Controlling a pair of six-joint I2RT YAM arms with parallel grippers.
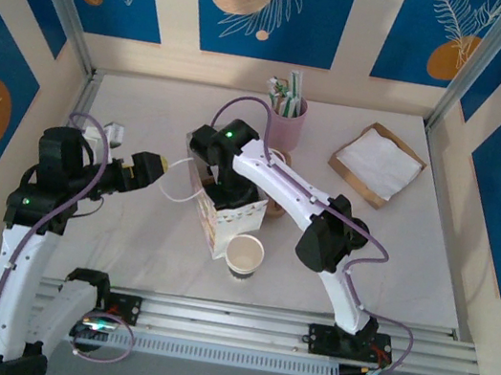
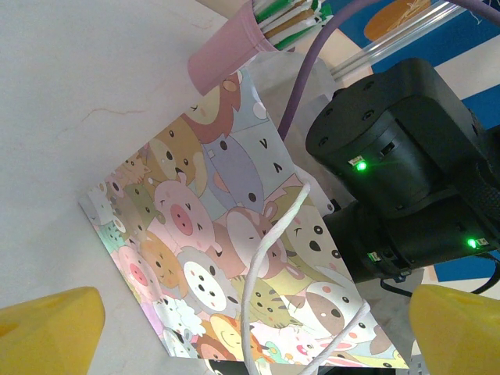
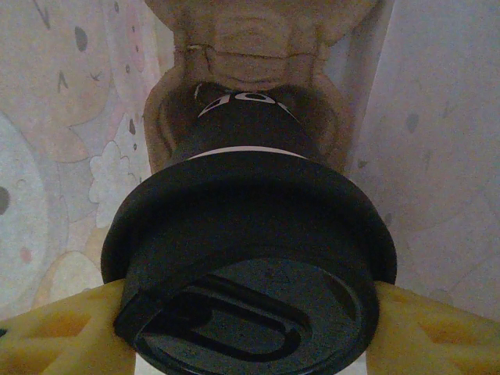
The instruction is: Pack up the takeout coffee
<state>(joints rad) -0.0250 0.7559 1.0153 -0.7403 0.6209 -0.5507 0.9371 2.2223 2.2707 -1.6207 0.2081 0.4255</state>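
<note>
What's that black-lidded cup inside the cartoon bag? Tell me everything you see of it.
The takeout coffee has a round matte black plastic lid with a raised rim and an oval recess; a pale band with dim lettering shows beneath. It is held lid-up inside the bag, over a brown pulp carrier, the right gripper clamping its lid.

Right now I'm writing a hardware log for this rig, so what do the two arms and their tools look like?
The left arm and right arm have white link shells and bulky black joint housings. A purple cable loops along each arm, and a green light glows on a black housing of each. The left tool and right tool have blunt yellow fingers.
</note>
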